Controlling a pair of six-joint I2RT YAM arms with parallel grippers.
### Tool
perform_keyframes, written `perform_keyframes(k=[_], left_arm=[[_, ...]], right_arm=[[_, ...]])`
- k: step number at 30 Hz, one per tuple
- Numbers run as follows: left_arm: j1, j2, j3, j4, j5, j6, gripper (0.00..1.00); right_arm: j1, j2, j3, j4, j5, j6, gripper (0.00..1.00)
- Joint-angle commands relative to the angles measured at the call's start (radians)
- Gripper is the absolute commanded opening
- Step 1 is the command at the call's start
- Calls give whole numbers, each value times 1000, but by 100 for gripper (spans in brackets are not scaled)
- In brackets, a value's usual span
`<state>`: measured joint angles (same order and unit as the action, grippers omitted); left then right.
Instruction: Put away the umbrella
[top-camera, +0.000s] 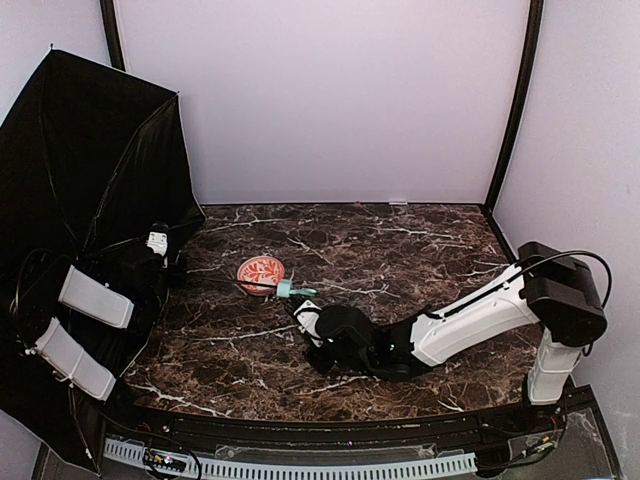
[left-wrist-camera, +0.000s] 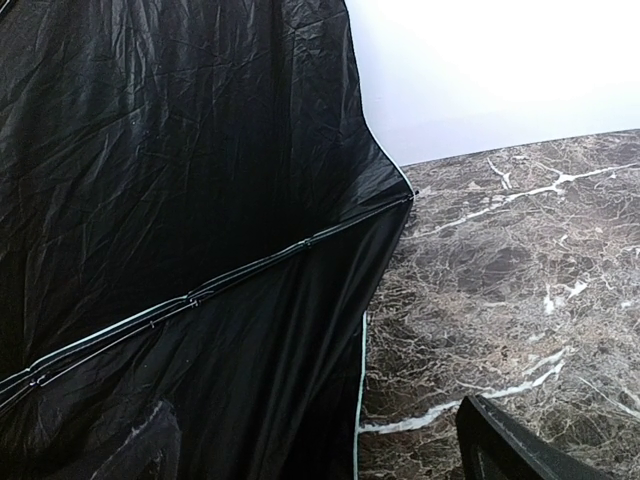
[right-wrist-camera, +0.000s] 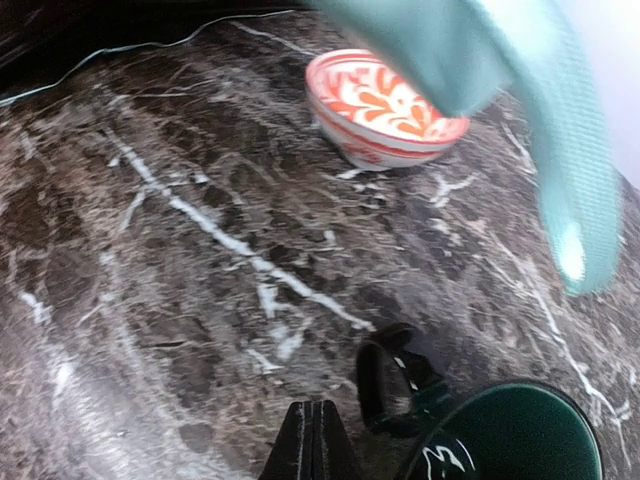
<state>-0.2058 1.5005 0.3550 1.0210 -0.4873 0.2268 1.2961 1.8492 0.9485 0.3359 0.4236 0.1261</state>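
The umbrella (top-camera: 95, 160) stands open at the table's left. Its black underside faces the camera, and its thin shaft runs right to the short mint handle (top-camera: 297, 290). The canopy drapes round my left arm (top-camera: 95, 297). In the left wrist view the black fabric (left-wrist-camera: 180, 200) with its mint hem fills the left side. One left finger (left-wrist-camera: 510, 445) shows at the bottom right, far from the other side, so the jaws stand open. My right gripper (top-camera: 305, 318) lies just below the handle. Its fingertips (right-wrist-camera: 312, 440) are pressed together with nothing between them. The blurred handle (right-wrist-camera: 470, 45) shows above them.
An orange-and-white patterned bowl (top-camera: 261, 270) sits just left of the handle and also shows in the right wrist view (right-wrist-camera: 385, 105). A dark green cup (right-wrist-camera: 510, 435) with a black handle stands right beside the right fingertips. Walls close the table at the back and sides.
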Motion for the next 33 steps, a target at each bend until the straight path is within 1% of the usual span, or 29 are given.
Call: perform_keyframes(k=[1, 3, 6, 12, 23, 30, 33], left_arm=[[-3, -7, 9, 9, 5, 14, 99], [-4, -4, 10, 16, 7, 17, 99], [-4, -1, 10, 20, 11, 20, 99], [-4, -1, 9, 18, 26, 18, 99], [-3, -14, 8, -9, 51, 3, 99], [-4, -8, 12, -11, 57, 4, 99], [-4, -10, 12, -14, 63, 5, 99]], right_arm=[[-21, 18, -47, 73, 302, 77, 0], [-46, 13, -76, 75, 343, 118, 0], [-99, -2, -113, 71, 363, 163, 0], [-235, -30, -154, 60, 399, 182, 0], [-623, -81, -171, -16, 294, 316, 0], [-824, -112, -173, -91, 279, 358, 0], [-893, -125, -181, -94, 264, 361, 0]])
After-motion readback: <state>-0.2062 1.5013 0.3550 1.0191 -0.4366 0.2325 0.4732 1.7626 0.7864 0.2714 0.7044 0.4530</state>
